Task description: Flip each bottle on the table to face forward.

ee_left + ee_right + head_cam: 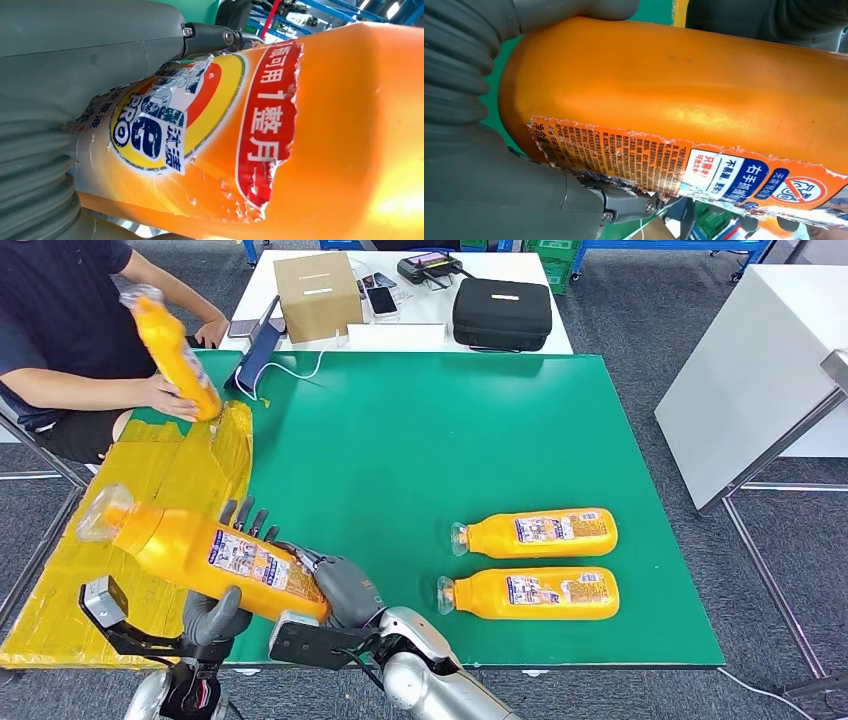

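Observation:
I hold a large orange bottle in the air over the table's near left corner, tilted, with its clear cap toward the left. My left hand is open around its middle, thumb below and fingers over the top. My right hand grips its base end. The left wrist view shows the bottle's torn front label beside my hand. In the right wrist view the bottle's small-print label lies against my right hand. Two more orange bottles lie on their sides on the green table, caps pointing left.
A seated person at the far left holds another orange bottle over the yellow taped sheet. Behind the green table stand a cardboard box, a black case and phones. A white table stands to the right.

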Action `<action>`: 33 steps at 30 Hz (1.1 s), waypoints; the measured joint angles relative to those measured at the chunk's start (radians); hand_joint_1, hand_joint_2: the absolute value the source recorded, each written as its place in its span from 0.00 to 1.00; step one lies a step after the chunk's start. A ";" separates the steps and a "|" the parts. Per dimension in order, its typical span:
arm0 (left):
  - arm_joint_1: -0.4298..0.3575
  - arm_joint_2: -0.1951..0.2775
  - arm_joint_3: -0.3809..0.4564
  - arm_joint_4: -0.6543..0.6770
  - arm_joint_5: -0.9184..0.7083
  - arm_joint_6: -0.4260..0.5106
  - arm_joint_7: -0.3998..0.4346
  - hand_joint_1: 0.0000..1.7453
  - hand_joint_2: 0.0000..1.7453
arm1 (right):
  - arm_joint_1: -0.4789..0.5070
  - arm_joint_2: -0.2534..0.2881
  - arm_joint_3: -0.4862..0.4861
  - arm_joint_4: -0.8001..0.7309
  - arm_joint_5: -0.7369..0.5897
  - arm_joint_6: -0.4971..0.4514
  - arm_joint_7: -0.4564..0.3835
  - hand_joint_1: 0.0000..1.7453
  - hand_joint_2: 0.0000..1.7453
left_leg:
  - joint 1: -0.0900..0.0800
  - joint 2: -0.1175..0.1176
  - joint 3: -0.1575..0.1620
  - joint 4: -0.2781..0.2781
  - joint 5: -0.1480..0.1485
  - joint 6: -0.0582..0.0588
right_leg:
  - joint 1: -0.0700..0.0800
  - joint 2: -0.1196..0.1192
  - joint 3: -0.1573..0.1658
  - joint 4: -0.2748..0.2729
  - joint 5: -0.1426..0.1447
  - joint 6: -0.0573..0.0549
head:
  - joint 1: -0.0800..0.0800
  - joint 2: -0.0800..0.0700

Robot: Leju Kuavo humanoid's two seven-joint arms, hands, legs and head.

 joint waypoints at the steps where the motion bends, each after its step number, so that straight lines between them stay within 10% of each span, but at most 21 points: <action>1: 0.000 0.001 0.000 0.000 0.000 0.000 0.000 0.00 1.00 | -0.001 0.000 0.001 0.002 0.000 0.000 0.000 1.00 1.00 | 0.000 0.000 0.000 0.000 0.000 0.000 | 0.000 0.000 0.000 0.000 0.000 0.000 | 0.000 0.000; 4: 0.001 0.002 0.000 0.000 -0.014 0.001 -0.005 0.00 1.00 | -0.007 0.000 0.005 0.012 0.002 0.003 0.000 1.00 1.00 | 0.000 0.000 0.000 0.000 0.000 0.000 | 0.000 0.000 0.000 0.000 0.000 0.000 | 0.000 0.000; 8: 0.003 0.006 0.000 0.000 -0.051 0.003 -0.027 0.99 1.00 | -0.015 0.003 0.011 0.029 0.012 0.005 -0.004 1.00 1.00 | 0.000 0.000 0.000 0.000 0.000 0.000 | 0.000 0.000 0.000 0.000 0.000 0.000 | 0.000 0.000; 33: 0.004 0.009 0.002 -0.003 -0.108 0.003 -0.089 1.00 1.00 | -0.029 0.012 0.018 0.060 0.022 -0.001 -0.009 0.97 1.00 | 0.000 0.000 0.000 0.000 0.000 0.000 | 0.000 0.000 -0.001 0.000 0.000 0.000 | 0.000 0.000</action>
